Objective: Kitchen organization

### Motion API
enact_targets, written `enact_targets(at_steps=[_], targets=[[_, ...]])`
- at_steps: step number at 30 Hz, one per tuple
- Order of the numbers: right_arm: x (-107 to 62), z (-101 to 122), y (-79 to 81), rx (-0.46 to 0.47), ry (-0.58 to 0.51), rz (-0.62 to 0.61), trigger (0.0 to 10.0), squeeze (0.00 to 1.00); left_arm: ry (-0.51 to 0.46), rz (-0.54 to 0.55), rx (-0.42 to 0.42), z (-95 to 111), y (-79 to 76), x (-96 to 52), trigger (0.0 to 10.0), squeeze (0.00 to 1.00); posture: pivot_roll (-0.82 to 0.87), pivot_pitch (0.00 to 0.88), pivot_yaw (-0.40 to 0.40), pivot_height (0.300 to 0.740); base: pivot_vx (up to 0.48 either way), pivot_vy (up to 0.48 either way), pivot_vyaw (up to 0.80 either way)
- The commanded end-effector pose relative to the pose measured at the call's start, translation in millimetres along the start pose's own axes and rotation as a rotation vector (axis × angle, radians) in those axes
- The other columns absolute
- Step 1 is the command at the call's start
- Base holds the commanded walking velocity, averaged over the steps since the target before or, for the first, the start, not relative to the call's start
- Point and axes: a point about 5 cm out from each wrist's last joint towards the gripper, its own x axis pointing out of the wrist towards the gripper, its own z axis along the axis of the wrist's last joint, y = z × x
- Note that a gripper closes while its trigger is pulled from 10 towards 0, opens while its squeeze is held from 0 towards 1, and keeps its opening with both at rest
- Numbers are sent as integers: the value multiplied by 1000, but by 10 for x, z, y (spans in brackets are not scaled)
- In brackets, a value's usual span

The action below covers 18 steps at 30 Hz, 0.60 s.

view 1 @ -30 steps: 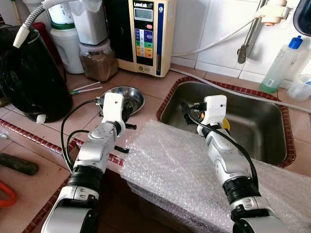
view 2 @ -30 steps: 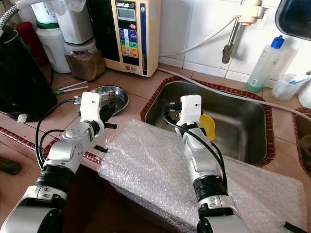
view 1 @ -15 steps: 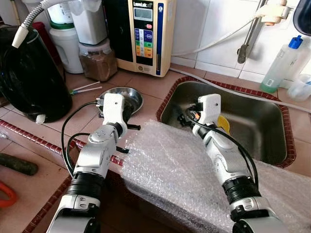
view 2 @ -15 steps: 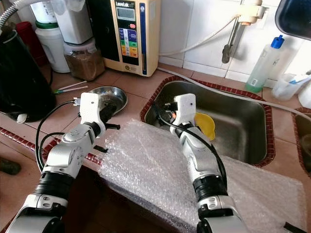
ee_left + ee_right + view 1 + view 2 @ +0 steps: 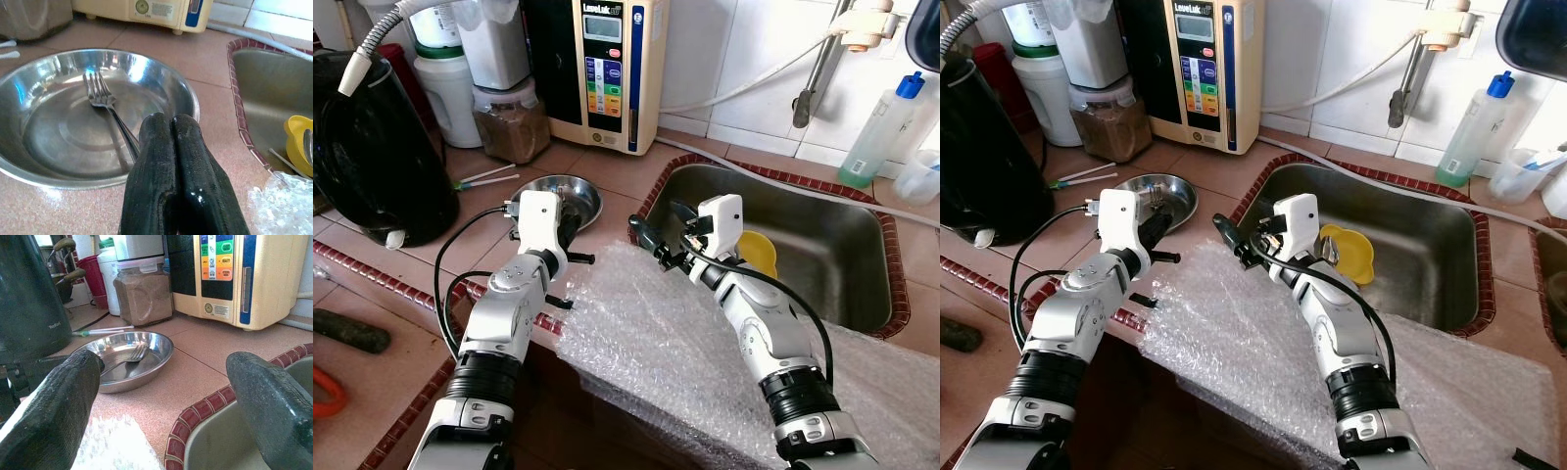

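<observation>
Tiles of reddish brown make up the surface (image 5: 607, 166) across the middle of the left eye view, with the steel sink (image 5: 822, 235) sunk into it at centre right and a big sheet of bubble wrap (image 5: 656, 343) draped over its near edge in the lower half. At upper left stand a black kettle (image 5: 372, 147) and a cream water machine (image 5: 607, 69).

Smaller things come next. A shallow steel bowl (image 5: 93, 112) sits left of centre, a fork (image 5: 105, 105) lying inside it; a yellow cup (image 5: 759, 253) rests in the sink.

My left gripper (image 5: 181, 181) hangs just before the bowl's near rim, fingers pressed together on nothing. My right gripper (image 5: 668, 232) hovers over the sink's left corner, fingers spread wide, pointing toward the bowl.

My judgement is that the fork is my target. The risks: both arms converge on one bowl and could knock together; a wide reach might nudge the light bowl across the tiles; and the wrap could snag my right arm and drag.
</observation>
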Motion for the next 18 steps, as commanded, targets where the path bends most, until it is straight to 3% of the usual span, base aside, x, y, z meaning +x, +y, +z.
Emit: enact_targets(at_steps=[1,3,4,5,6,7,14,18], targets=[[5,61,-7,-10,-8,5,10000,851,-65,10,24,131,1,-13,0,0,35,0,24,740,0,0,0],[-1,58,-7,-11,-4,5,10000,847,-96,43,53,191,28,-16,0,0,37,0,24,740,0,0,0],[-2,53,-6,-10,-2,4,10000,847,-100,72,68,206,58,-13,2824,0,39,0,24,740,0,0,0],[-2,48,-3,-10,-1,4,10000,843,-101,91,63,212,83,-8,10000,0,39,0,24,740,0,0,0],[-1,42,3,-11,1,4,10000,843,-102,109,46,215,109,-6,10000,729,38,0,25,740,0,0,0],[1,38,8,-11,2,4,10000,843,-103,114,28,214,120,-4,10000,1000,38,0,25,740,0,0,0],[-9,10,5,-20,18,-8,10000,839,-148,118,-7,234,68,-44,10000,1000,38,0,28,740,0,0,0],[-9,0,14,-19,23,-11,10000,843,-148,99,33,83,0,-133,10000,1000,40,0,26,740,0,0,0]])
